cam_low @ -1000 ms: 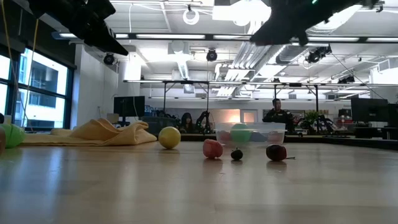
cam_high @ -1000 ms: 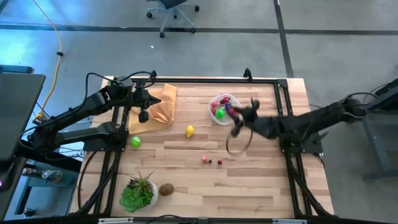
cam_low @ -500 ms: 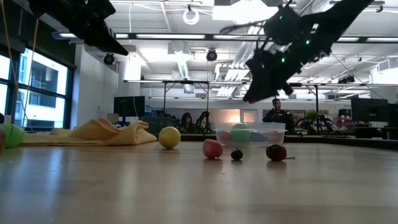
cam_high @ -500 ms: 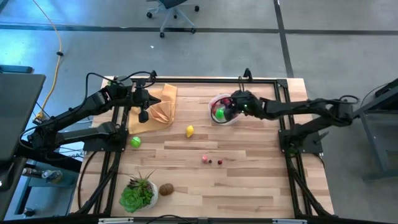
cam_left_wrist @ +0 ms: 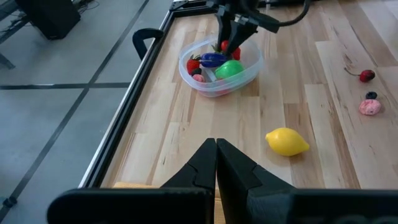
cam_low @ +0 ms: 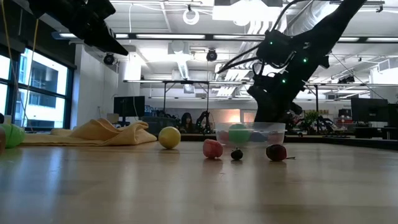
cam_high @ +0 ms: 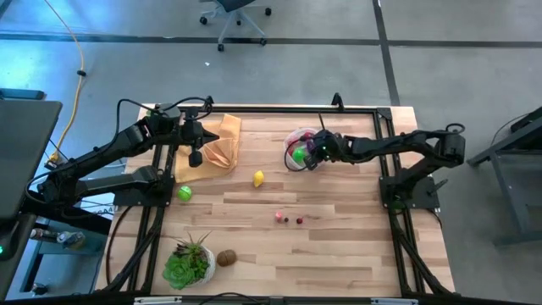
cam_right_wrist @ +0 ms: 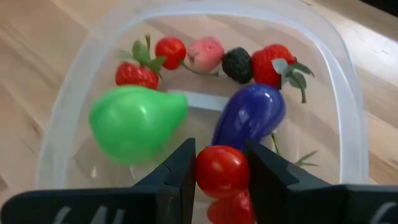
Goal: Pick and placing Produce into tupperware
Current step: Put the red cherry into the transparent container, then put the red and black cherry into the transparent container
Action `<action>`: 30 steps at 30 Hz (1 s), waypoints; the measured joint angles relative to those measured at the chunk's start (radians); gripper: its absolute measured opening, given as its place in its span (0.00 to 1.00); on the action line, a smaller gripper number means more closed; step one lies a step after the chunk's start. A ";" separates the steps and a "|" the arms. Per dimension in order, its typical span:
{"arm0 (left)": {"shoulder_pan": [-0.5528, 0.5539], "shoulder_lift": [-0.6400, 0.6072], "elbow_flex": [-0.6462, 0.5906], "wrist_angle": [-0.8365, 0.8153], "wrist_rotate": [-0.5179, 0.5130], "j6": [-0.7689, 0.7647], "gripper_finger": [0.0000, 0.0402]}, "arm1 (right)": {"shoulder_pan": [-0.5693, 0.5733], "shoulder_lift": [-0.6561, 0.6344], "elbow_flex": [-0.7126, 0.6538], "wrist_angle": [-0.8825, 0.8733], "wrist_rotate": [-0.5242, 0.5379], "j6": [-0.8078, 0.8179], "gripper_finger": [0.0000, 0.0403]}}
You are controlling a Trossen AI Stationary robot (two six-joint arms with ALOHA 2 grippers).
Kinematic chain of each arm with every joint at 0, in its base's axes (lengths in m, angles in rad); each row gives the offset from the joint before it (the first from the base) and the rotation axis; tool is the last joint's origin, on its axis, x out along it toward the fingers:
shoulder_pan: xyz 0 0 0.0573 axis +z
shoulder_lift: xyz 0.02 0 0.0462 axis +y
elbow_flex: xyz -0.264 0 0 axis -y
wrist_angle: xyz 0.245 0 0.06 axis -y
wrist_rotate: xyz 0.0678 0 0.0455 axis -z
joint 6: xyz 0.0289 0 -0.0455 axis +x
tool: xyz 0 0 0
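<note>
Right fingers (cam_right_wrist: 222, 163) lowered, red fruit (cam_right_wrist: 222, 171) into tupperware (cam_right_wrist: 348, 106)

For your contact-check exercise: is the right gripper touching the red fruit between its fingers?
Touching. The right wrist view shows the right gripper with both fingers pressed against the red fruit, no gap on either side, over the tub.
</note>
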State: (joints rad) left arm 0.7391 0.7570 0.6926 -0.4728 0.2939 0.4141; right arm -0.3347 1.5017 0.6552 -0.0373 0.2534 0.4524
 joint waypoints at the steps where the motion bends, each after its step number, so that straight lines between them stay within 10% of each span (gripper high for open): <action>1: 0.000 0.000 0.000 0.000 0.000 0.000 0.01 | 0.000 0.000 0.000 -0.007 0.000 0.000 0.23; 30: 0.000 0.000 0.000 0.000 0.000 0.000 0.01 | 0.001 -0.027 0.000 -0.008 -0.001 -0.025 0.35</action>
State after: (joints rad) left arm 0.7391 0.7570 0.6926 -0.4730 0.2939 0.4143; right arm -0.3340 1.4749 0.6552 -0.0456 0.2529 0.4271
